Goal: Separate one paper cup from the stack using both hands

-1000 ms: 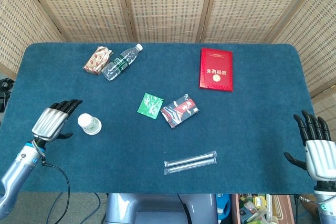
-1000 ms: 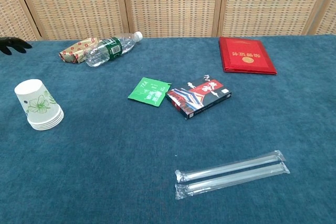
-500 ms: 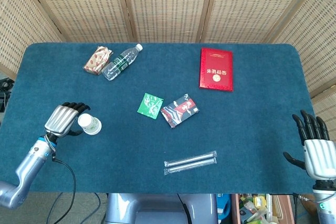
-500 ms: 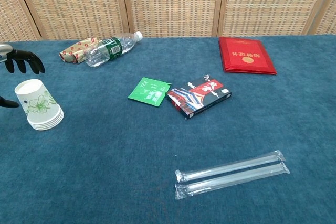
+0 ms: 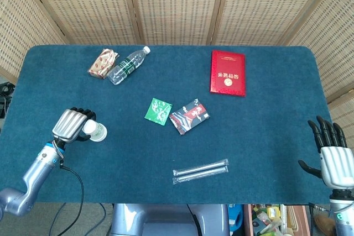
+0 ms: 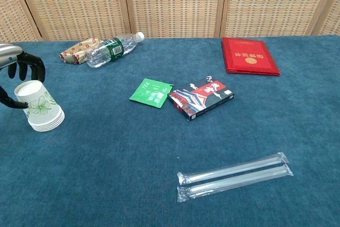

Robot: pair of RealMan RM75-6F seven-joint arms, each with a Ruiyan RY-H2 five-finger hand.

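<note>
The stack of white paper cups [image 5: 95,131] with a green leaf print stands upside down on the blue table near its left edge, also clear in the chest view [image 6: 38,106]. My left hand [image 5: 72,125] is right beside the stack's top, fingers [image 6: 30,65] arched over the far side and thumb at the near side. The fingers are closing around the cups. My right hand [image 5: 333,156] hovers at the table's right front corner, fingers spread and holding nothing; only the head view shows it.
A water bottle [image 5: 128,65] and a snack packet [image 5: 103,63] lie at the back left. A green tea sachet [image 5: 159,109] and a dark box [image 5: 189,116] sit mid-table, a red booklet [image 5: 228,73] behind them, and two wrapped straws [image 5: 200,171] near the front.
My left hand has moved right to the cup stack and its fingers have curled around the stack's top. The right hand has barely shifted.
</note>
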